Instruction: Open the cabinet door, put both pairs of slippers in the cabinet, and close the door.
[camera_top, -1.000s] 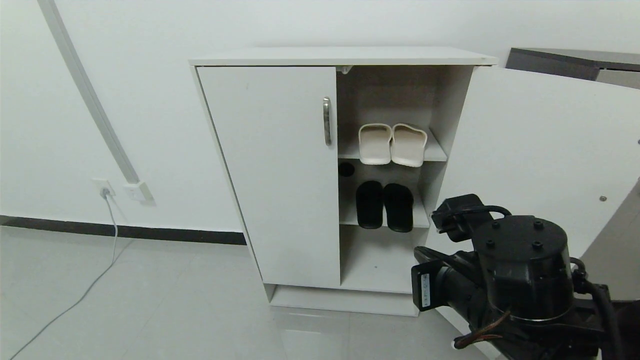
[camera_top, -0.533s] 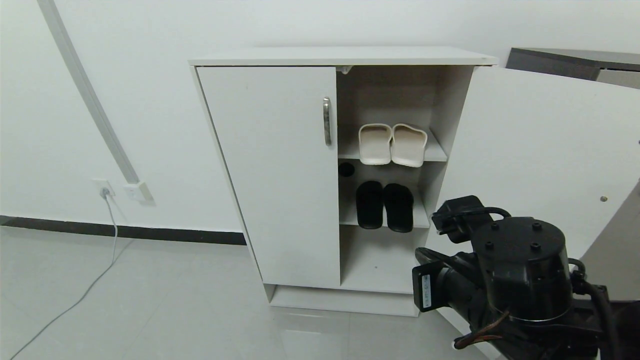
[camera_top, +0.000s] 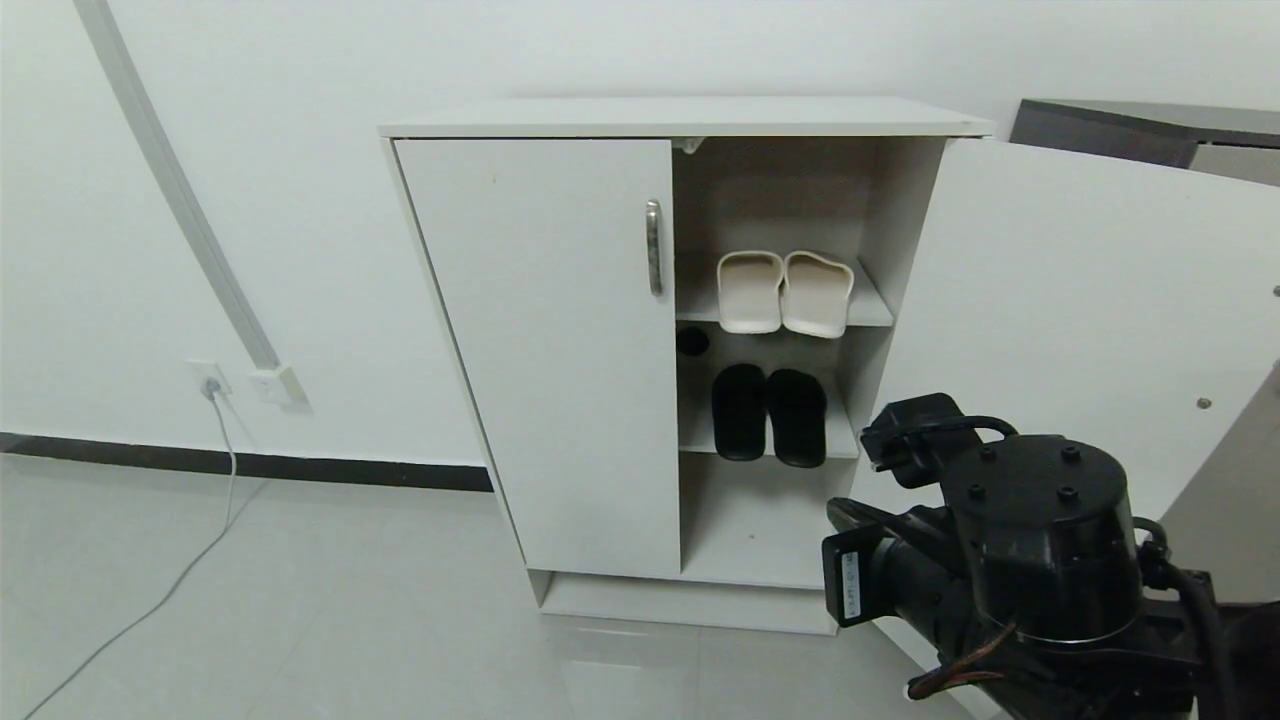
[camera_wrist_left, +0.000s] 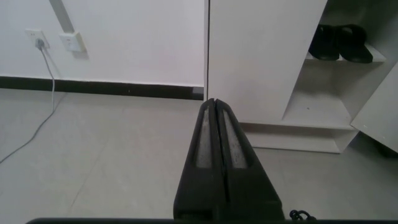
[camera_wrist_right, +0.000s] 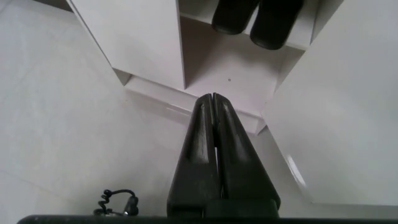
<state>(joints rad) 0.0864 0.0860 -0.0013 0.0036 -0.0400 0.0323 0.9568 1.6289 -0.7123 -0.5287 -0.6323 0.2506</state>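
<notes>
The cabinet (camera_top: 540, 350) is plain white all over, its open door (camera_top: 1080, 310) included, with a silver handle (camera_top: 654, 248). The two pairs differ: cream slippers (camera_top: 785, 290) and black slippers (camera_top: 768, 413). The floor (camera_top: 300, 600) is pale grey and glossy, and a black skirting strip (camera_top: 250, 463) edges the white wall (camera_top: 300, 200). A grey cable (camera_top: 180, 570) trails across the floor. The left hand (camera_wrist_left: 212, 106) and right hand (camera_wrist_right: 213, 99) are both black.

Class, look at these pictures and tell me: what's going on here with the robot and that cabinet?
The cabinet has its right door wide open and its left door shut. Both pairs are inside: the white slippers on the upper shelf, the black slippers on the middle shelf. The left hand and right hand are shut and empty, short of the cabinet. The door is not yet closed.
</notes>
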